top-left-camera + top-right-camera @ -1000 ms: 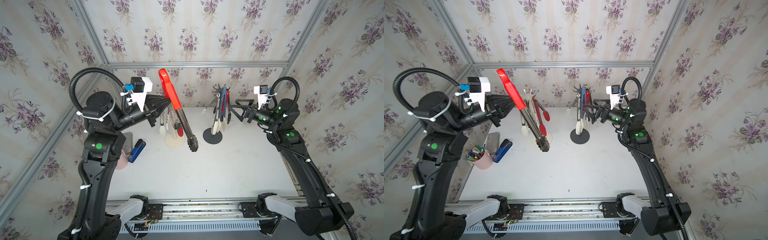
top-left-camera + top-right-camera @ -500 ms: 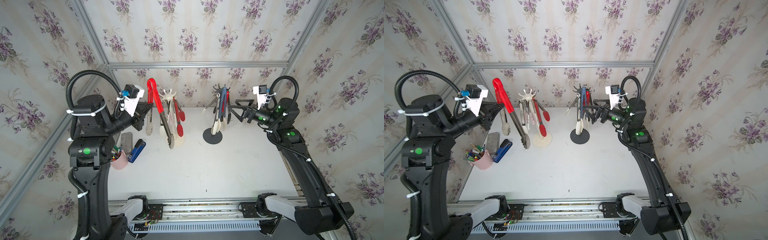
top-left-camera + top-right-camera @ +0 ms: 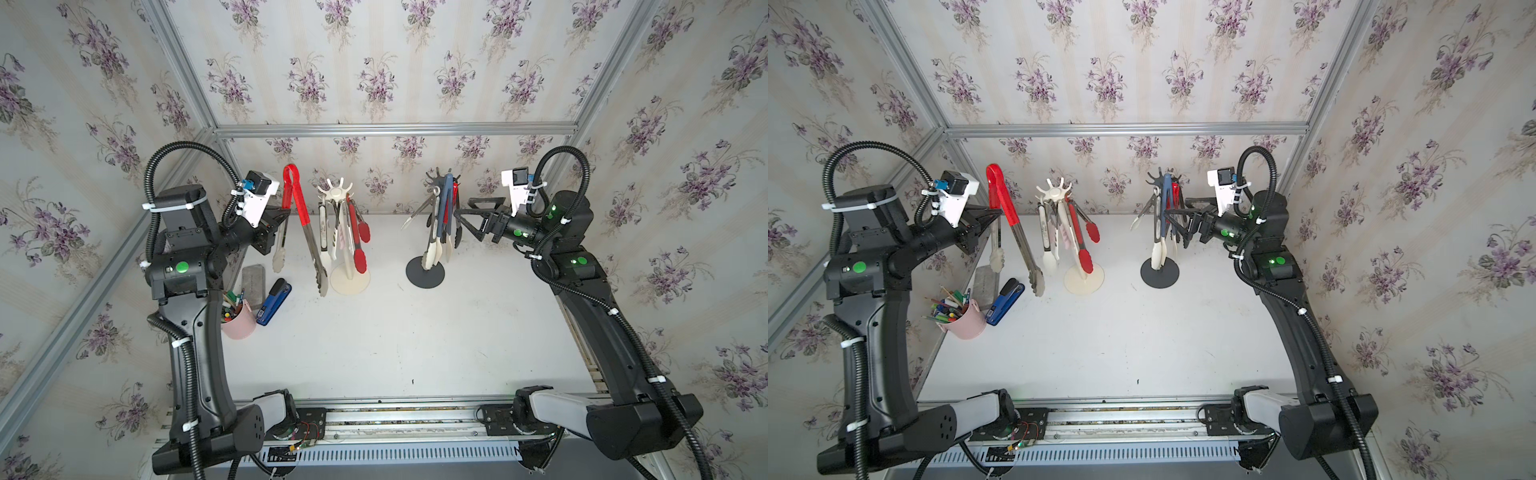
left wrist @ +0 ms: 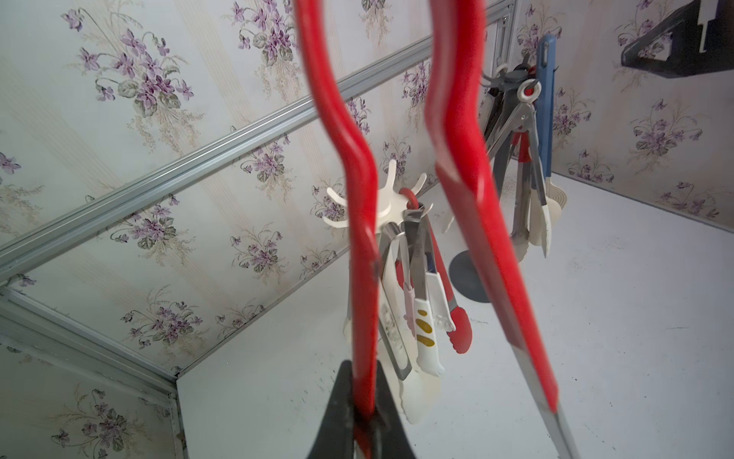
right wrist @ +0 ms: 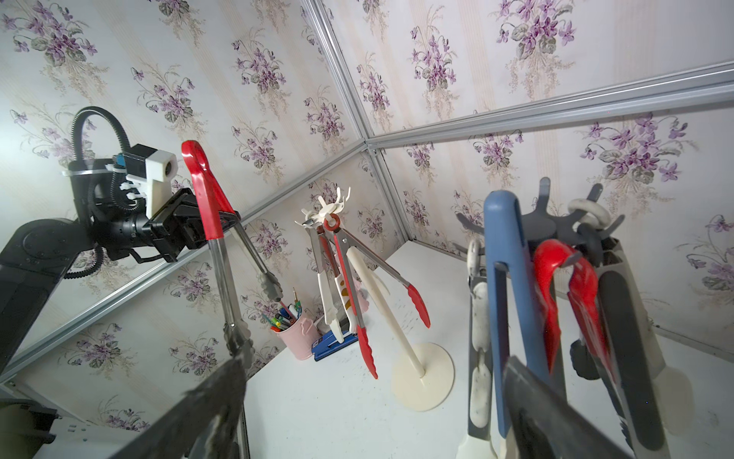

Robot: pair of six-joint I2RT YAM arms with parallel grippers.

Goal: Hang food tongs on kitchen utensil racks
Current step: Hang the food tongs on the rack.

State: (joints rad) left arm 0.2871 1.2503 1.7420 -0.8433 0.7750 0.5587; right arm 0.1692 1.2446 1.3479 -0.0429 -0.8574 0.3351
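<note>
Left pincer (image 3: 286, 212) clenched on one leg of red tongs (image 3: 301, 208), hinge end up, tips dangling. Cream rack (image 3: 353, 286) just beyond pincer. Carry step, I reckon. Next: lift hinge loop over free hook. Right pincer (image 3: 464, 210) wide open, empty, beside dark rack (image 3: 426, 274).

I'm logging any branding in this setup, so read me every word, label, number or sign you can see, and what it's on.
No text can be read in any view.
Blue stapler: a small pale patch near one end, too small to read.
Slotted strip along the front rail: a dark mark at its end, unreadable.
White tongs on the cream-white rack: yellow marks, a pattern, not letters.
</note>
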